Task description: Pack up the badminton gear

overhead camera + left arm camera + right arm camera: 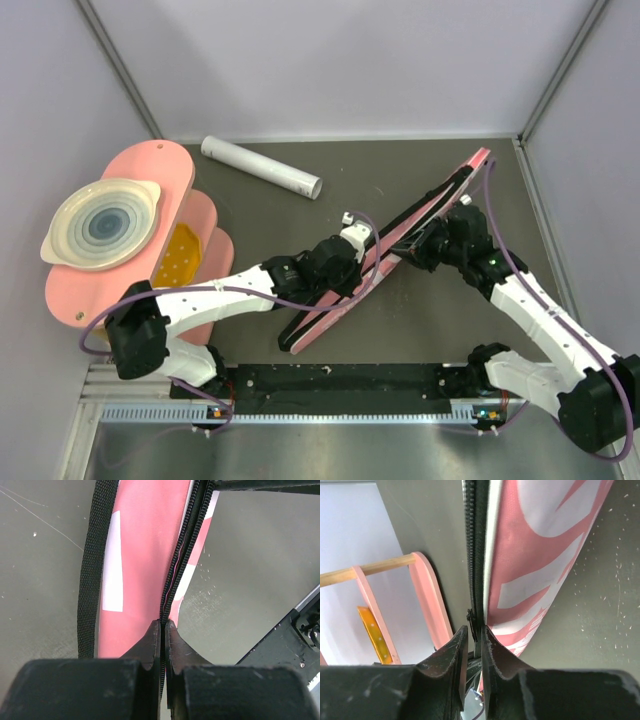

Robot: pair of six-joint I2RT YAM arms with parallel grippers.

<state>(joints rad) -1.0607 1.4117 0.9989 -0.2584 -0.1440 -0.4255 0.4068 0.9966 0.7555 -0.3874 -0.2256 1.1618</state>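
- The bag (466,174) lies on the table (430,330) on a slant; its long axis runs from near-left to far-right, with the narrow end at the near-left and the other end close to the far-right corner.
- The left gripper (162,628) is pressed together on the zipper (172,580) edge of the bag, about at the middle of its length.
- The right gripper (474,630) sits just beside it, a little more to the far-right on the same edge; its jaws stand almost together with the zipper pull (470,620) between them; whether they already pinch it, I cannot tell.
- I judge that the coming move is to draw the pull along the zipper; the line of travel must follow the bag's slanted axis, not the table's edges; the right arm is the nearer one for this, and the left one serves as anchor.
- Toward the far-right the bag ends near the walls, so room there is short; toward the near-left the left arm lies over the bag.
- The white tube (260,165) lies well apart at the far left; the pink boards (150,165) with the dish (100,225) are at the left edge, apart from the bag.
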